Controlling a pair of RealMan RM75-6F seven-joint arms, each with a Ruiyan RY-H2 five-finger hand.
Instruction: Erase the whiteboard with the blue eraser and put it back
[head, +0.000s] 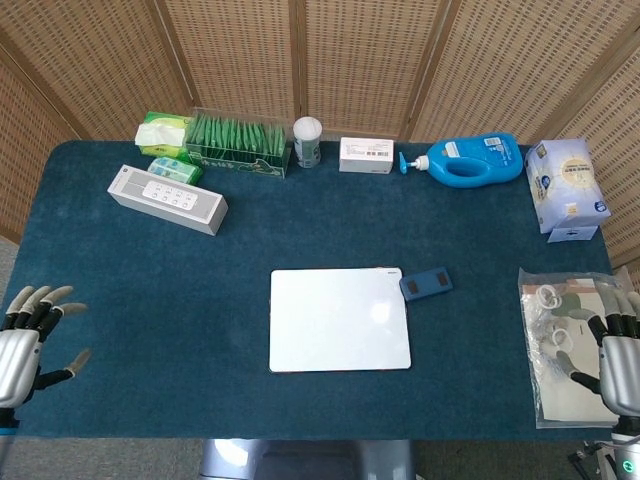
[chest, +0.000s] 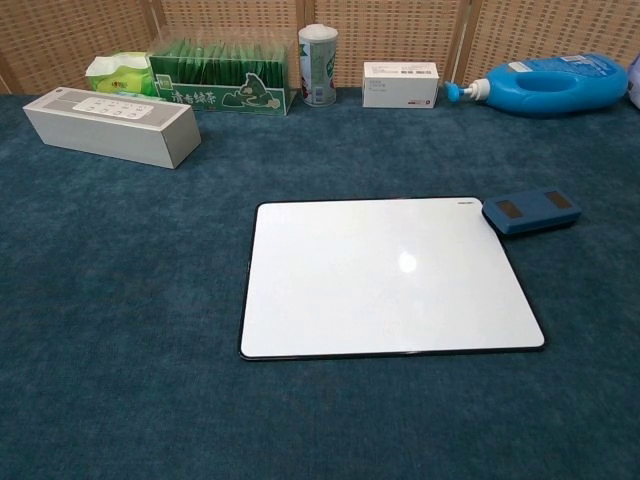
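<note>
Left hand (head: 20, 340) low at near left edge of counter (head: 140, 290), fingers spread, nothing in it — right hand (head: 620, 365) low at near right edge, fingers apart, nothing held, over clear plastic bag (head: 570, 350). Whiteboard (head: 338, 320) flat at mid counter, well left of right hand and well right of left hand, surface clean white. Blue eraser (head: 426, 284) lying flat just off whiteboard's far right corner, touching or nearly touching its edge, between whiteboard and right hand, well apart from that hand. Far beyond left hand: white speaker box (head: 167, 199), green tissue pack (head: 166, 131), clear box of green packets (head: 238, 143), small white canister (head: 307, 141). Far beyond right hand: white carton (head: 366, 155), blue bottle (head: 470, 160) on its side, tissue bag (head: 566, 186). Neither hand seen in chest view.
</note>
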